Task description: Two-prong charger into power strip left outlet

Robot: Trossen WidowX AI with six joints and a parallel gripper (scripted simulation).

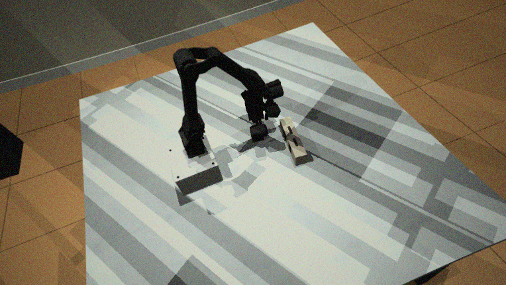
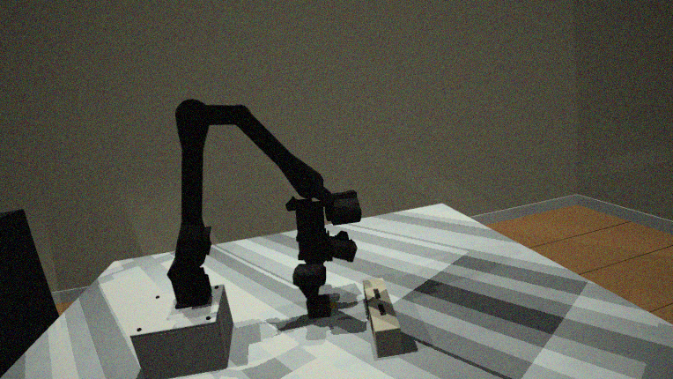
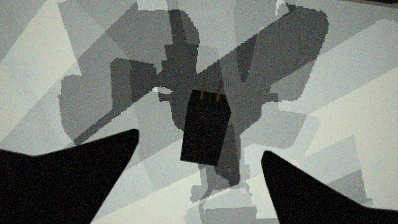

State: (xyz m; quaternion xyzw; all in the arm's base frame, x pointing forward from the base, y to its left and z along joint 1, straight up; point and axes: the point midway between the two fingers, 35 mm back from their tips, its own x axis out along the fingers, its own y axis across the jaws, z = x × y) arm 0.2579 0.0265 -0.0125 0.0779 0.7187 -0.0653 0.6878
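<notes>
The black charger [image 1: 259,136] [image 2: 320,308] [image 3: 206,130] rests on the table, its two thin brass prongs [image 3: 219,92] pointing up the wrist view, away from the fingers. My gripper [image 1: 258,123] [image 2: 311,293] [image 3: 201,145] points down close above the charger and is open and empty. In the wrist view one fingertip shows on each side of the charger, with a gap on both sides. The beige power strip [image 1: 300,152] [image 2: 389,323] lies just right of the charger in the top and exterior views, with two dark outlets on top. The strip is outside the wrist view.
The arm's box-shaped base [image 1: 200,180] [image 2: 179,350] stands left of the charger in the top and exterior views. The arm's shadow falls over the striped table around the charger. A large dark object [image 1: 8,152] [image 2: 23,278] stands beyond the left table edge.
</notes>
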